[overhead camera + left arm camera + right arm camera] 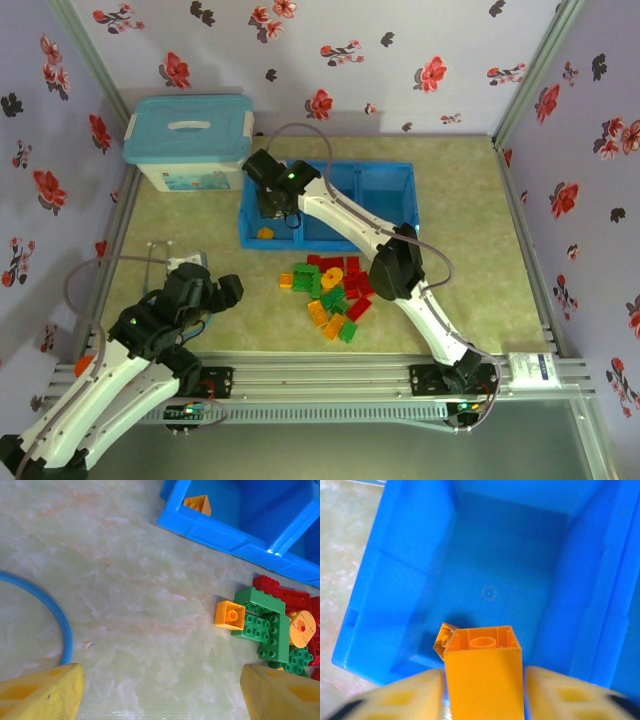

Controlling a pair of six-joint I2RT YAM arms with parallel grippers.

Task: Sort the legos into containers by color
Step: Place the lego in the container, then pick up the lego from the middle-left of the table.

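A green marbled table (470, 250) carried a bright-blue three-compartment tray (370, 166) toward its back edge. The right gripper (485, 682) hung over the tray's left compartment with an upright orange brick (482, 655) between its fingers. Whether they pinched it or stood just clear could not be told. The left gripper (160, 692), fingers spread and empty, hovered over the table's near left part. Unsorted red, green and orange legos (330, 292) were piled toward the near edge. A smaller orange brick (443, 639) lay in the compartment's near corner. The tall brick might strike it, bounce and skip over the wall. Its lower end was cut off.
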